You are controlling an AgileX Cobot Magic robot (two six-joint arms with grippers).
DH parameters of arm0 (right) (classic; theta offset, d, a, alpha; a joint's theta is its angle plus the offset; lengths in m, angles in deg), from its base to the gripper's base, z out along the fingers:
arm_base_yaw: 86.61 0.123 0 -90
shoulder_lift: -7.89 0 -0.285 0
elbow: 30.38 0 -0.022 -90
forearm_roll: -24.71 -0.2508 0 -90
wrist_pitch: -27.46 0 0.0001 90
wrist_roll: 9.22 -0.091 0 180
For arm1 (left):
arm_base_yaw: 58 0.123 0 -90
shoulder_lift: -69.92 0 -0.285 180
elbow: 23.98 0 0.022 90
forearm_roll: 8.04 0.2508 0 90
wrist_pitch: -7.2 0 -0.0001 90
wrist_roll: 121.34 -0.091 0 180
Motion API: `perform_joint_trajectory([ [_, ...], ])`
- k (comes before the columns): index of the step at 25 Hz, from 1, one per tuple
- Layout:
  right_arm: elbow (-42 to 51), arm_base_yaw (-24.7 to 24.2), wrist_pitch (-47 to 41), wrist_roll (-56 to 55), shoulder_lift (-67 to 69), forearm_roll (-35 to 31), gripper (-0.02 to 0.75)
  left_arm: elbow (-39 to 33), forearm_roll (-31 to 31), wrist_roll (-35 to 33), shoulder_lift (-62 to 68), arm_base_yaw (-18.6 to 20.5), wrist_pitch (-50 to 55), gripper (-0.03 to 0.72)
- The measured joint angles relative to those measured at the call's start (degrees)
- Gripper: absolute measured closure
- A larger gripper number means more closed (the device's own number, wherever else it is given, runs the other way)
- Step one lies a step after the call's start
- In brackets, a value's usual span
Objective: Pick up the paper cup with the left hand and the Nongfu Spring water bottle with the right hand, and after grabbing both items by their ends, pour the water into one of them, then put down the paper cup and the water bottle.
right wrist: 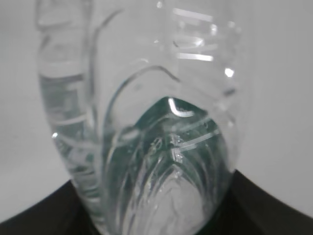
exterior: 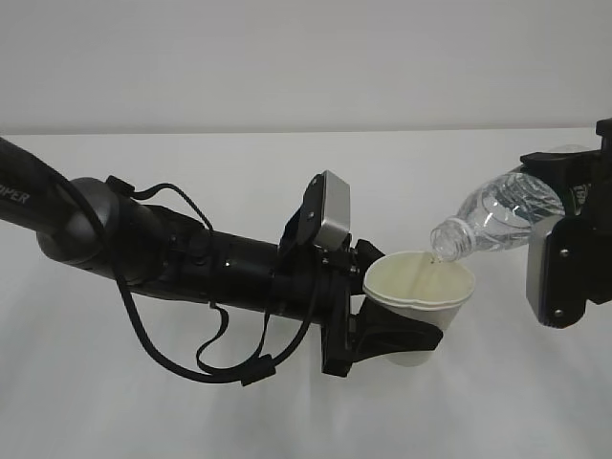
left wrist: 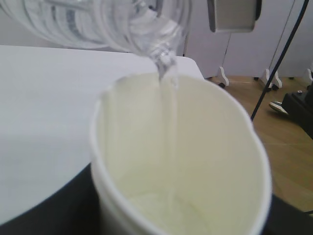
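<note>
Exterior view: I see the left pincer [exterior: 397, 330] clamped on the paper cup [exterior: 421, 292], gripping its lower body above the table [exterior: 287, 191]. The cup sits right of and below frame centre, rim tilted toward 1 o'clock. The right pincer [exterior: 564, 239] enters at 3 o'clock and holds the Nongfu Spring water bottle [exterior: 497, 220] by its base end. The bottle lies tilted, its open neck pointing toward 8 o'clock, just above the cup rim.

Left wrist view: the cup fills the lower frame. The bottle neck [left wrist: 164, 46] hangs at 12 o'clock. A thin stream of the water [left wrist: 171, 147] falls into the cream interior and pools at the bottom.

Right wrist view: the bottle occupies the centre, ribbed wall up close, dark pincer parts beneath it at 6 o'clock.
</note>
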Motion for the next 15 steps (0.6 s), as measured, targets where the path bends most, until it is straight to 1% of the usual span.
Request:
perform_joint_trajectory([
  [15,0.00,0.00,0.16,0.12,0.00,0.10,0.318,0.00,0.00,0.00,0.00,0.00,0.00,0.237],
])
